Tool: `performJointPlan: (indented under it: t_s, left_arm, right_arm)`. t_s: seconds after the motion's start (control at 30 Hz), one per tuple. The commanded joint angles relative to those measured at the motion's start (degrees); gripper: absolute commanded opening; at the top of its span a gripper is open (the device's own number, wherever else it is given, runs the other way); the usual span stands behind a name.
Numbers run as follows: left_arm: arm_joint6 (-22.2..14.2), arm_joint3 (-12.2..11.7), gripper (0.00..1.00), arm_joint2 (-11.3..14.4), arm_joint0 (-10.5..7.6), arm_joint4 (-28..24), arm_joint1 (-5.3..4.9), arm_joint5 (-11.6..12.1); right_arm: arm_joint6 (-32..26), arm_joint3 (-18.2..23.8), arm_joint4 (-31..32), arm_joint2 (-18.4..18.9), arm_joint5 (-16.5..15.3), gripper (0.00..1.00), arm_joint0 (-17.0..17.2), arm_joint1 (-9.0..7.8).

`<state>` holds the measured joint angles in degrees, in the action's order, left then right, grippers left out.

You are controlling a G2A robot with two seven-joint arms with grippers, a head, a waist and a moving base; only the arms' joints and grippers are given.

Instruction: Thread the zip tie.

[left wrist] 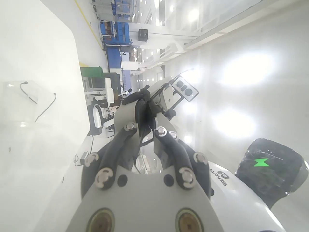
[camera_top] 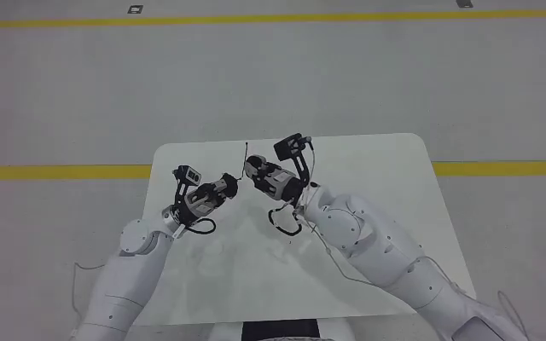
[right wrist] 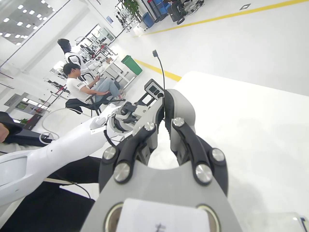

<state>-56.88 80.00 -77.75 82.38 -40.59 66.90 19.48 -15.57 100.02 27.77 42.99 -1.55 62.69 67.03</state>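
A thin black zip tie (right wrist: 161,73) stands up from between the fingers of my right gripper (right wrist: 165,105), which is shut on its strap; the square head (right wrist: 155,53) is at the free upper end. From above, the tie (camera_top: 246,153) rises from the right gripper (camera_top: 252,165) over the far middle of the white table (camera_top: 375,205). My left gripper (camera_top: 230,182) is just beside it, tips facing the right gripper. The fingers of the left gripper (left wrist: 143,108) are pressed together. Whether they hold anything is hidden.
Two spare black zip ties (left wrist: 44,108) lie in a clear tray (left wrist: 14,102) on the table, away from both grippers. A corner of the tray (right wrist: 293,218) sits near the right arm. The table edge (left wrist: 74,49) borders open floor with yellow lines.
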Motion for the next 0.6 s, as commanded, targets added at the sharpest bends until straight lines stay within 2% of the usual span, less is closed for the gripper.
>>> performJointPlan:
  t_s: [0.0,0.57]
  left_arm:
    - [0.0,0.0,0.0,0.0,0.0,0.0,0.0,0.0]
    - [0.0,0.0,0.0,0.0,0.0,0.0,0.0,0.0]
  right_arm:
    - [-0.1,0.0,0.3,0.1,0.0,0.0,0.1,0.15]
    - [-1.1,-1.2,2.0,0.8,0.2,0.0,0.6,1.79]
